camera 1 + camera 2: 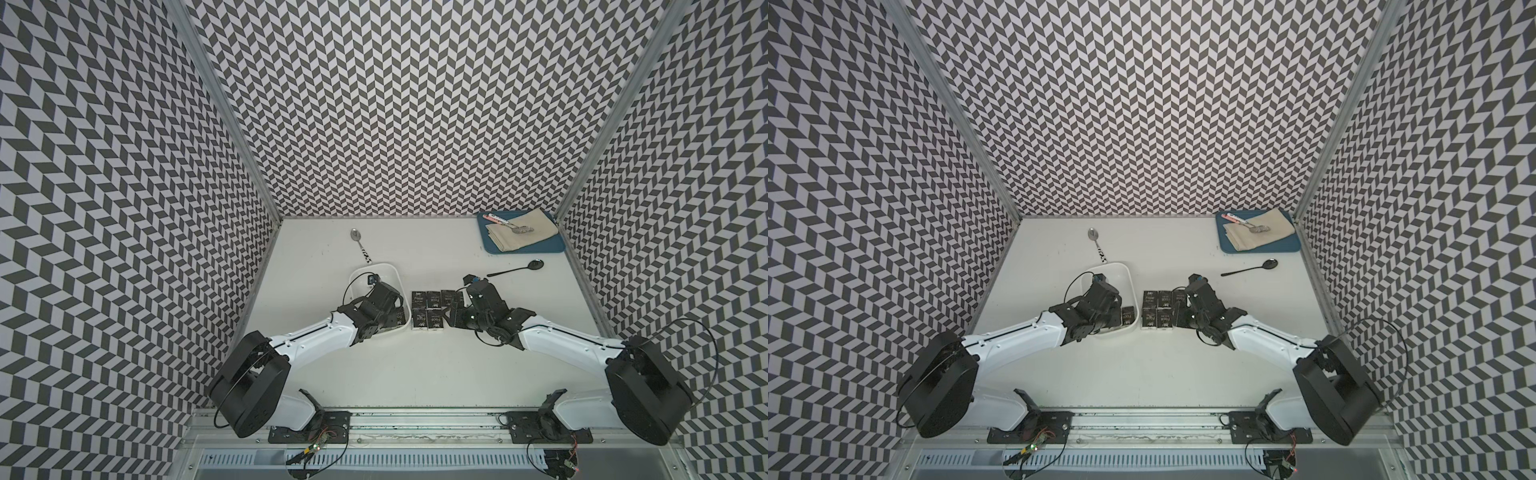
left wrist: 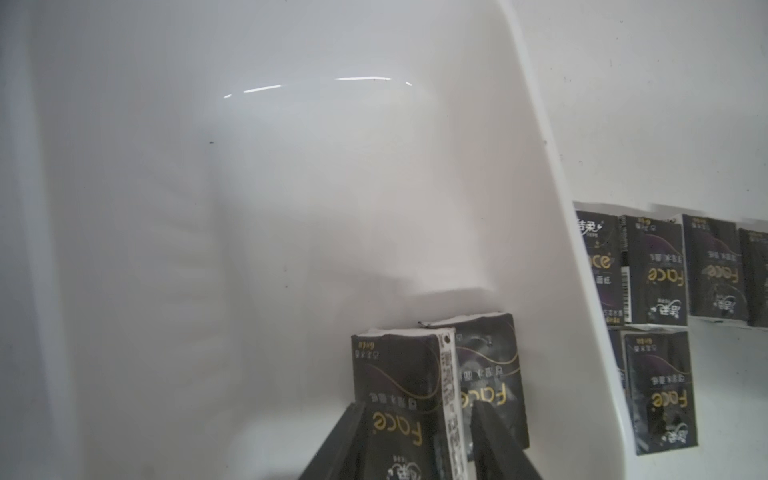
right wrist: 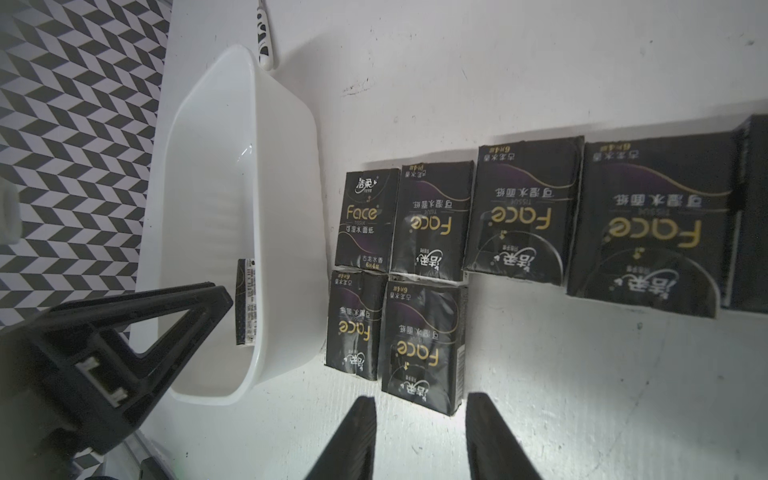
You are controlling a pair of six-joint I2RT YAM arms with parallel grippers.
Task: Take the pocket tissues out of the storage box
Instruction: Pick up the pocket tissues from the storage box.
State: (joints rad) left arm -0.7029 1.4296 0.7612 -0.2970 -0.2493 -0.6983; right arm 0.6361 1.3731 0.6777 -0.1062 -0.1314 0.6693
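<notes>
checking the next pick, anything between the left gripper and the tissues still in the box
Nothing visible: the left gripper straddles one packet inside the storage box; a second packet stands right beside it.

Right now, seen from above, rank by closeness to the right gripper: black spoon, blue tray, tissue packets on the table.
1. Tissue packets on the table, just left of the right gripper.
2. Black spoon, farther back.
3. Blue tray, far right corner.

Gold "Face" with small "TISSUE" on the pocket tissues (image 3: pixel 363 220), Chinese line "可湿水面纸" beneath it.
</notes>
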